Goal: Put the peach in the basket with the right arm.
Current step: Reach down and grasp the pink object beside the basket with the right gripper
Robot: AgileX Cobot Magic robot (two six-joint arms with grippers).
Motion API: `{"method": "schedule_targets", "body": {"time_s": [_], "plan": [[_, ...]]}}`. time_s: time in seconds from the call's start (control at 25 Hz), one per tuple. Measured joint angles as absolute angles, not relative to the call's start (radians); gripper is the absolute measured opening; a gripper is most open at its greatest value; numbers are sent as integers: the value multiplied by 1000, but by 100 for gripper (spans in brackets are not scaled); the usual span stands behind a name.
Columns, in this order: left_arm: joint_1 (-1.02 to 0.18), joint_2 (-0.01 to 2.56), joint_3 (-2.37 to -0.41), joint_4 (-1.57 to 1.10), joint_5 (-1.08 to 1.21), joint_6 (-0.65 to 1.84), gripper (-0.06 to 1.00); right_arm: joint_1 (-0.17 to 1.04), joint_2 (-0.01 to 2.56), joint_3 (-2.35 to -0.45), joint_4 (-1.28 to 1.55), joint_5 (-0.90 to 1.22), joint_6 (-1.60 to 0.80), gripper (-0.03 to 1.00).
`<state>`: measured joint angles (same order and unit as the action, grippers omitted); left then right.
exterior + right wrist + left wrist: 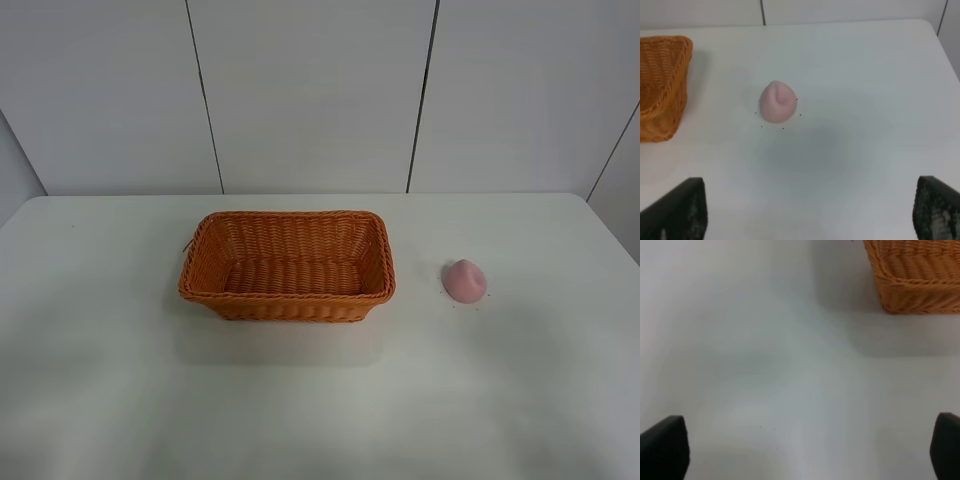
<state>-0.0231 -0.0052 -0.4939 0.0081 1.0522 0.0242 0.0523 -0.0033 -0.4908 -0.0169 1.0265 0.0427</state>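
Nothing is done yet. The small, pale pink matte peach (465, 281) sits on the white desk (300, 400), beside but apart from the empty orange-brown woven wicker basket (290, 214). The right arm's black end effector (810, 210) faces the peach, spread wide and holding nothing. Grasping and carrying remain.

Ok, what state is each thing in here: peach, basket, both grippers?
peach: resting on the table, right of the basket and apart from it, not gripped.
basket: upright, empty.
left gripper: open, holding nothing.
right gripper: open, holding nothing, short of the peach.
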Motion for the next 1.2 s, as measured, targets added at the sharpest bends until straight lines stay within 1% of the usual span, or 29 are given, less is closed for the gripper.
{"method": "schedule_targets", "body": {"time_s": [0.44,0.6,0.68,0.84,1.2], "plan": [[-23,-5,-494,8,1052,24,99,52,-3,-491,-17,1027,43,63],[-23,-5,-494,8,1052,24,99,52,56,-495,-17,1027,43,63],[-23,-5,-494,8,1052,24,99,52,126,-510,-17,1026,43,63],[-23,-5,-494,8,1052,24,99,52,347,-576,-17,1024,43,63],[-23,-5,-494,8,1052,24,99,52,962,-807,-17,970,43,63]]}}
